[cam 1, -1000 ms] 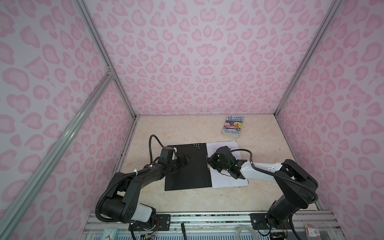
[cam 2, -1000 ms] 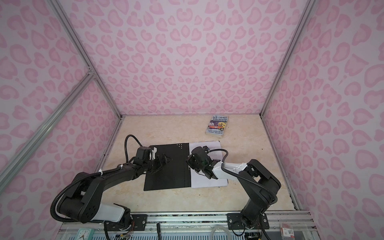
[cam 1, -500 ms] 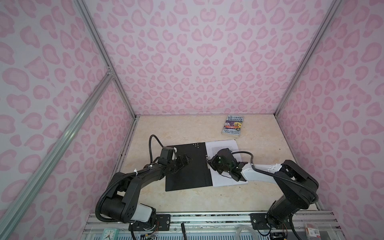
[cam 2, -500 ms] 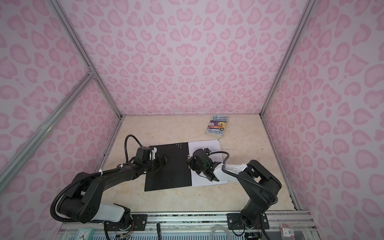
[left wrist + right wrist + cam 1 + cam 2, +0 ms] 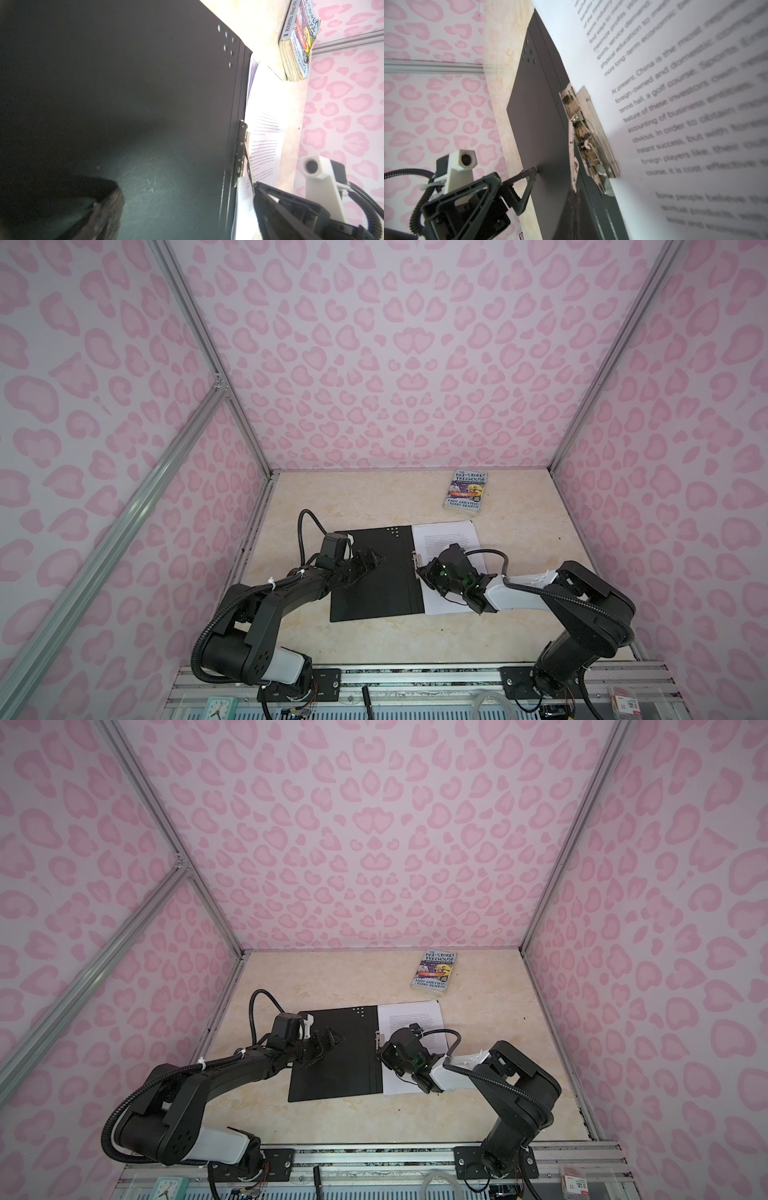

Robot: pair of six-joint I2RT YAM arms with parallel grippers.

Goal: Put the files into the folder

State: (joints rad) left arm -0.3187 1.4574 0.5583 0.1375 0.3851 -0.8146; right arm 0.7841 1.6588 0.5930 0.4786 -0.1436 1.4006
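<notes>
The folder (image 5: 374, 593) lies open and flat on the table (image 5: 374, 506), black inside up, with a cluster of small dots (image 5: 394, 531) at the far corner of its left flap. The files (image 5: 446, 537), white sheets printed with paragraphs of text, lie flat just right of the spine in both top views. Their left edge meets the metal clip (image 5: 589, 135) on the spine and, in the right wrist view, appears to run under the clip's plate. The right gripper (image 5: 422, 572) reaches across the lower part of the files to the spine. Its jaws are clenched, and the end of the clip's thin lever (image 5: 572, 149), which stands raised off the clip, goes in between the tips, so it is grasping the lever. The left gripper (image 5: 368, 562) is over the folder's left flap with its jaws spread wide and nothing between them. In the right wrist view one fingertip (image 5: 533, 170) touches the black flap near its outer edge; whether the other finger touches cannot be told. A paperback book (image 5: 465, 493) lies flat at the far right of the table, apart from the folder and just beyond the files' far corner
</notes>
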